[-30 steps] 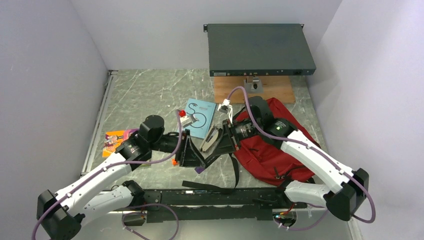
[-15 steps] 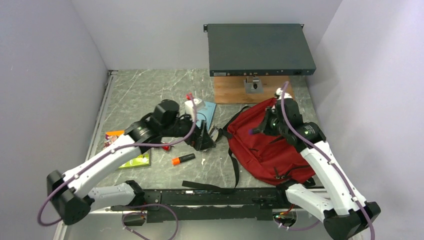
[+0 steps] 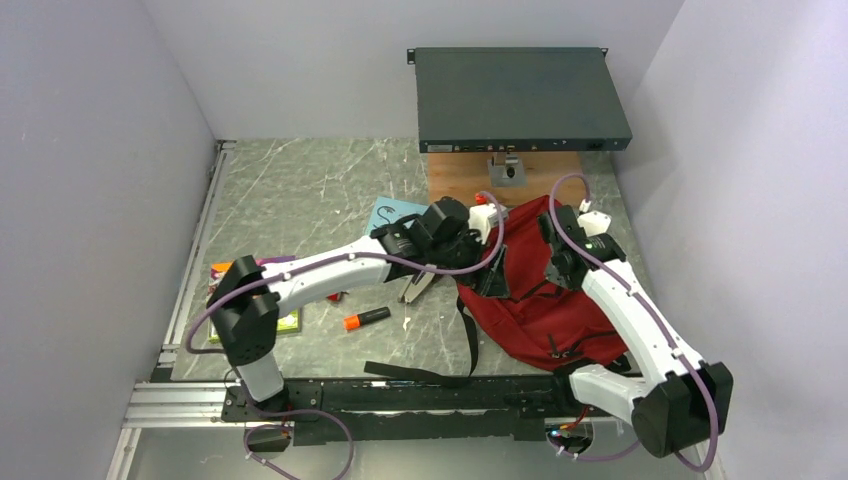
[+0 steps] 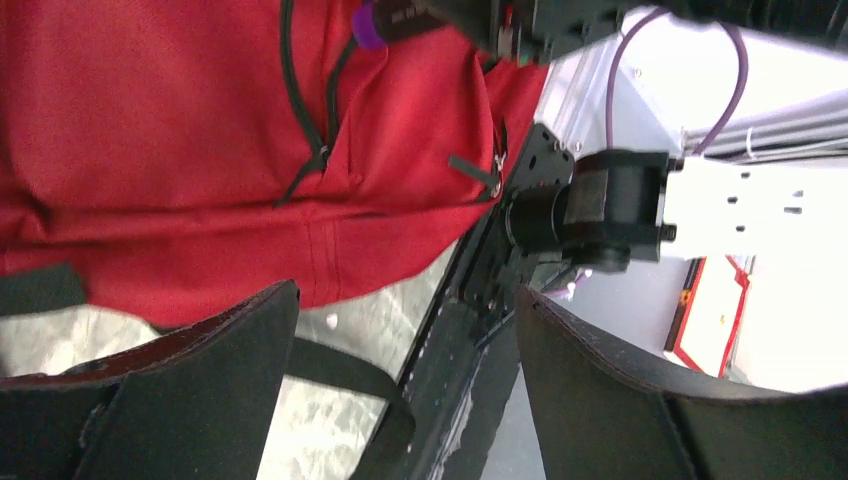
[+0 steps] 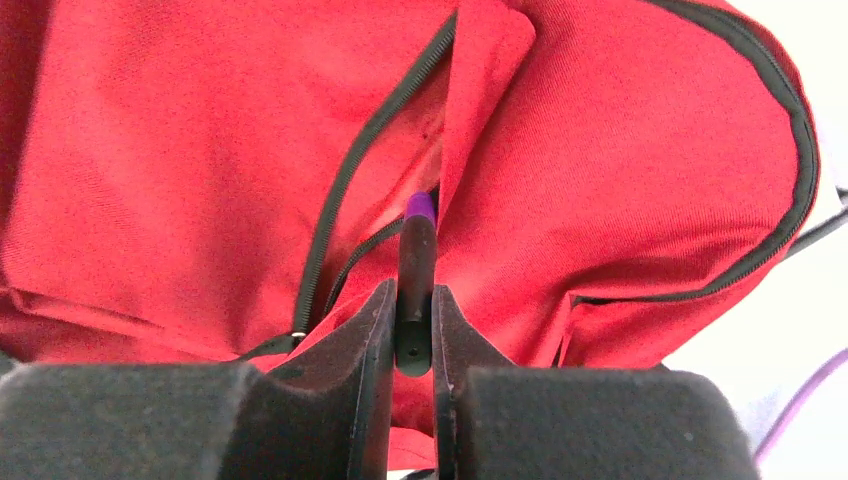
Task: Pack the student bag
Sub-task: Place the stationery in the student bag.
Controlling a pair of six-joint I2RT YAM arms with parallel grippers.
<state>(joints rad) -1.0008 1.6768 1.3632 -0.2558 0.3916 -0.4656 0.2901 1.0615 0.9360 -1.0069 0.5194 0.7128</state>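
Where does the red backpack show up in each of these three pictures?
Top external: red backpack right of centre, in the lower half.
Left wrist: it fills the upper left.
Right wrist: it fills nearly the whole frame.
Shared landmark: the purple-tipped marker, seen against the bag in both wrist views.

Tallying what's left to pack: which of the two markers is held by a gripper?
The black marker with the purple cap, pinched in the right gripper over the student bag. The orange marker lies loose on the table.
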